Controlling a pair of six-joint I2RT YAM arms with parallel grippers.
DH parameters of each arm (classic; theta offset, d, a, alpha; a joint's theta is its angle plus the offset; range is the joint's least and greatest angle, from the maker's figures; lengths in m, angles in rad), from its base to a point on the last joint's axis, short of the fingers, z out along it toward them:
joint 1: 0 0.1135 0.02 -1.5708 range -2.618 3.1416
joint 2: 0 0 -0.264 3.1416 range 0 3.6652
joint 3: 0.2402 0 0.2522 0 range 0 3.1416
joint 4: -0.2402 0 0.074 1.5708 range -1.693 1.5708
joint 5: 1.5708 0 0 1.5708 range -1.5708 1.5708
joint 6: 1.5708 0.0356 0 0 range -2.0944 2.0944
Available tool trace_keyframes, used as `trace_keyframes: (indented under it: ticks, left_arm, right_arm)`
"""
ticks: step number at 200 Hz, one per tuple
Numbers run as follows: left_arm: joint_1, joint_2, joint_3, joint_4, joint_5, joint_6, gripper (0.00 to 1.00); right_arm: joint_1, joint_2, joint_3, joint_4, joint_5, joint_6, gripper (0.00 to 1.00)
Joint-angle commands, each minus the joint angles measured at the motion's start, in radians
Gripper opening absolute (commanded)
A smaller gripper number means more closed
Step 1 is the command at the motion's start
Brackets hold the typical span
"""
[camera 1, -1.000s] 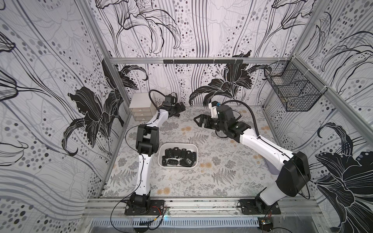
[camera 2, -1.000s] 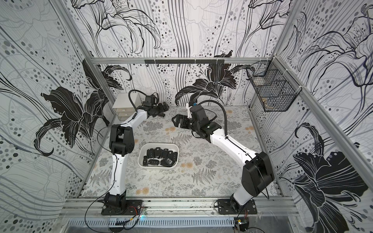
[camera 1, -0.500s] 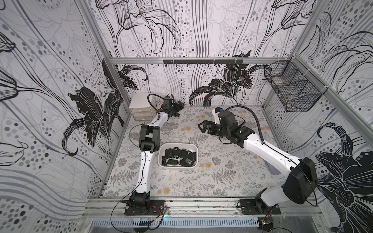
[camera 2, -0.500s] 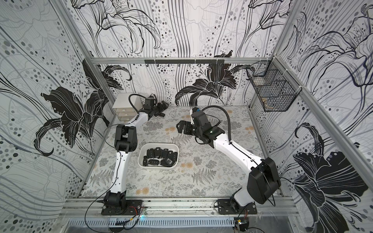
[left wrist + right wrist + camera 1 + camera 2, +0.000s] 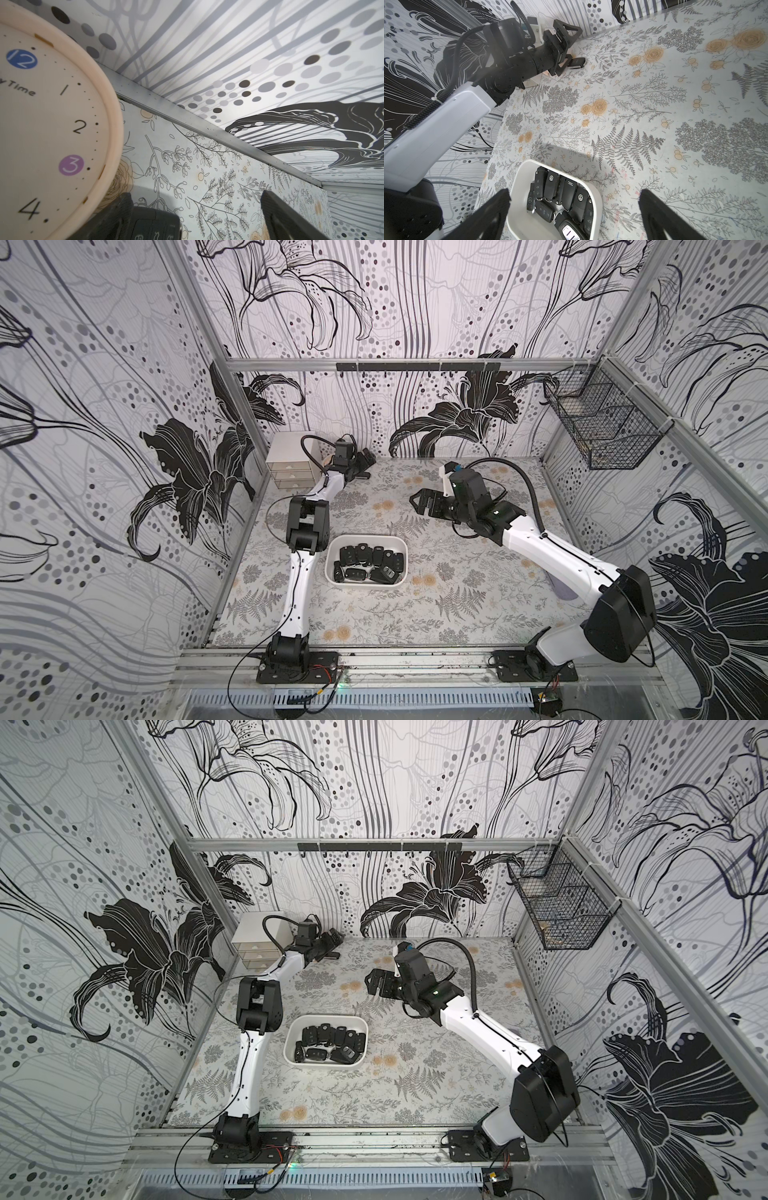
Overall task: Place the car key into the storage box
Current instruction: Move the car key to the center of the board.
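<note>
- Left fingers (image 5: 280, 220) are spread wide and grip nothing. They sit low over the far left corner of the counter (image 5: 457, 597), close to the back wall.
- Between them the car key (image 5: 154, 225), black with buttons, lies flat on the counter. It is right beside one finger and well clear of the other. Whether it touches the near finger I cannot tell.
- Right fingers (image 5: 656, 218) are just as wide apart and empty. They hang in the air over the middle of the counter, a little past the far edge of the storage box (image 5: 367, 536).
- That box is white and shallow with rounded corners. It sits near the left arm's lower link, well apart from the car key.
- Black key fobs (image 5: 368, 562) fill the box in a loose heap.
- Close by the left fingers stands a clock (image 5: 52, 124) with a cream rim.
- Next to it, a small white drawer cabinet (image 5: 289, 466) fills the corner.
- On the right wall hangs a black wire basket (image 5: 598, 435).
</note>
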Motion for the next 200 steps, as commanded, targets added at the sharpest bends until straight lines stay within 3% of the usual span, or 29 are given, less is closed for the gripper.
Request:
trace_keyframes:
  ticks: [1, 60, 132, 200]
  left_arm:
    - [0.019, 0.007, -0.001, -0.001, -0.044, 0.023, 0.99]
    - [0.022, 0.042, 0.019, -0.011, 0.001, 0.055, 0.99]
    - [0.016, 0.062, 0.003, 0.031, 0.228, 0.067, 0.99]
    - [-0.043, 0.067, 0.001, 0.052, 0.327, 0.069, 0.99]
  right_arm:
    - [0.008, 0.011, 0.012, -0.017, 0.009, 0.002, 1.0]
    - [0.008, 0.034, 0.026, -0.018, -0.003, 0.005, 1.0]
    - [0.008, 0.055, 0.038, -0.026, -0.019, 0.011, 1.0]
    - [0.007, 0.054, 0.031, -0.03, -0.035, 0.017, 1.0]
